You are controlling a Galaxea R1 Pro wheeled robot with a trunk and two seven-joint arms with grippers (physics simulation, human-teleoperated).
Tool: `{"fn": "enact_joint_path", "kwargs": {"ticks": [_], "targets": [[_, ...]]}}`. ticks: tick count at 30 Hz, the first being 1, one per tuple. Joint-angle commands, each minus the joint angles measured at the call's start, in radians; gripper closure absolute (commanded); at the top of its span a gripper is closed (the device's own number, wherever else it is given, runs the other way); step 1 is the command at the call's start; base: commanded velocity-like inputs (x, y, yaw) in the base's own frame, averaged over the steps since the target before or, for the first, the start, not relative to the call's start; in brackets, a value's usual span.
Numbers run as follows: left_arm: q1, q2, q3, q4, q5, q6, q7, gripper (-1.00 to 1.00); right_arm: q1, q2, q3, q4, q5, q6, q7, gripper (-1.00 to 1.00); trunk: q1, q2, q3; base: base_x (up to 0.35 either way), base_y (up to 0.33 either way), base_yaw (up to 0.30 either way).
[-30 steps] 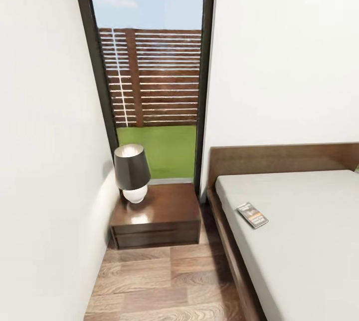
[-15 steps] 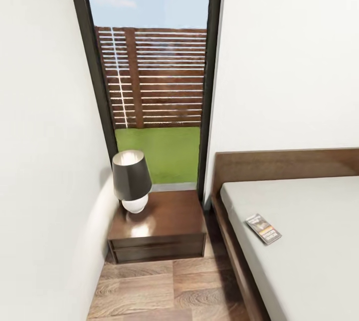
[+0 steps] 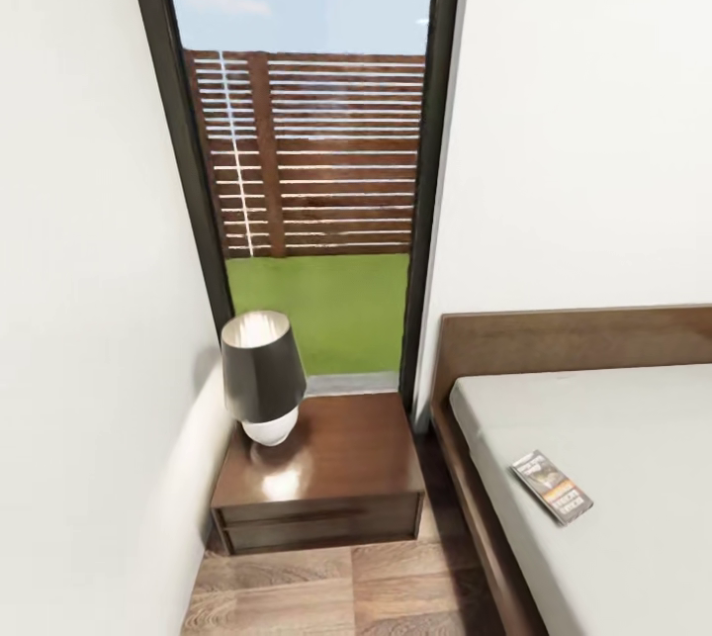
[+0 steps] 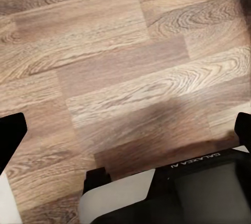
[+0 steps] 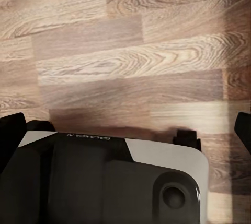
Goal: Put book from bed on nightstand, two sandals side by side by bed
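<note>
Tools [image 4: 125, 130] [image 5: 125, 130] are pointed down at the floor [image 4: 120, 51], fingers spread, nothing held. Book [image 3: 552, 487] is laid flat on the bed [image 3: 633, 418], long axis diagonal.

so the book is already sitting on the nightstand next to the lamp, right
Not quite: in the head view the book lies on the bed, near its edge. The nightstand holds the lamp, nothing more.

Book [image 3: 552, 486] on bed [image 3: 633, 438], nightstand [image 3: 321, 478] to its left
</note>
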Motion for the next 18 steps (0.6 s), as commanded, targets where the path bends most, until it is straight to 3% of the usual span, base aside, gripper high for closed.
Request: {"fn": "enact_joint_path", "kwargs": {"ticks": [1, 18], "targets": [[-0.001, 0.000, 0.009, 0.001, -0.010, -0.003, -0.002, -1.00, -0.002, -0.001, -0.007, 0.003, 0.001, -0.002, 0.004, -1.00, 0.001, -0.001, -0.001, 0.312, 0.093, 0.000], [-0.001, -0.001, 0.009, 0.001, -0.010, -0.003, -0.002, -1.00, -0.002, -0.001, -0.007, 0.003, 0.001, -0.002, 0.005, -1.00, 0.001, -0.001, -0.001, 0.312, 0.014, 0.000]]}}
